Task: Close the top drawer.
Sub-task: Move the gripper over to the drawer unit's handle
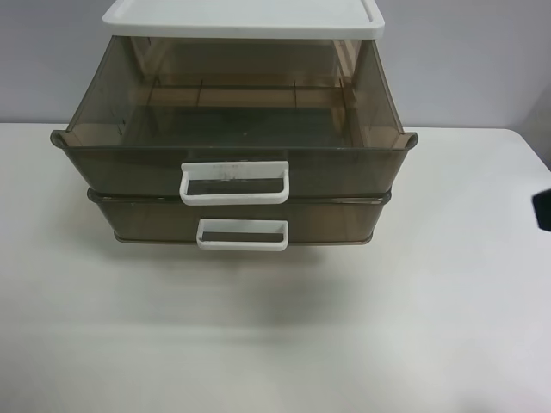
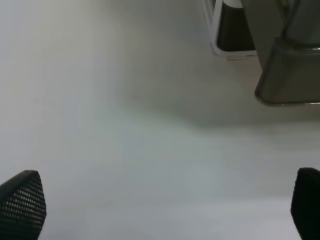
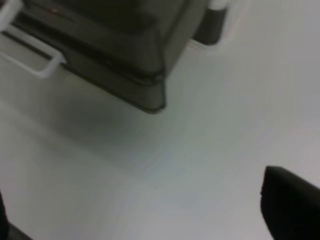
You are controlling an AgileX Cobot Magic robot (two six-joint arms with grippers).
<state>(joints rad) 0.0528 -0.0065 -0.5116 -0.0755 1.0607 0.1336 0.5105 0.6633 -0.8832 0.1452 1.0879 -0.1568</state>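
Note:
The top drawer [image 1: 344, 168] is smoky-brown and translucent and stands pulled far out of the cabinet, empty. Its white loop handle [image 1: 234, 182] has faint dark scuffs. My left gripper [image 2: 165, 207] is open over bare table, well away from a brown drawer corner [image 2: 290, 75]. My right gripper [image 3: 150, 215] is open above the table, apart from a blurred drawer corner [image 3: 150, 85]. A dark piece of an arm [image 1: 542, 211] shows at the exterior high view's right edge.
The lower brown drawer [image 1: 327, 219] with a clean white handle [image 1: 242, 234] sticks out a little under the top one. The cabinet has a white lid [image 1: 245, 19]. A white table [image 1: 275, 344] stretches in front and to both sides.

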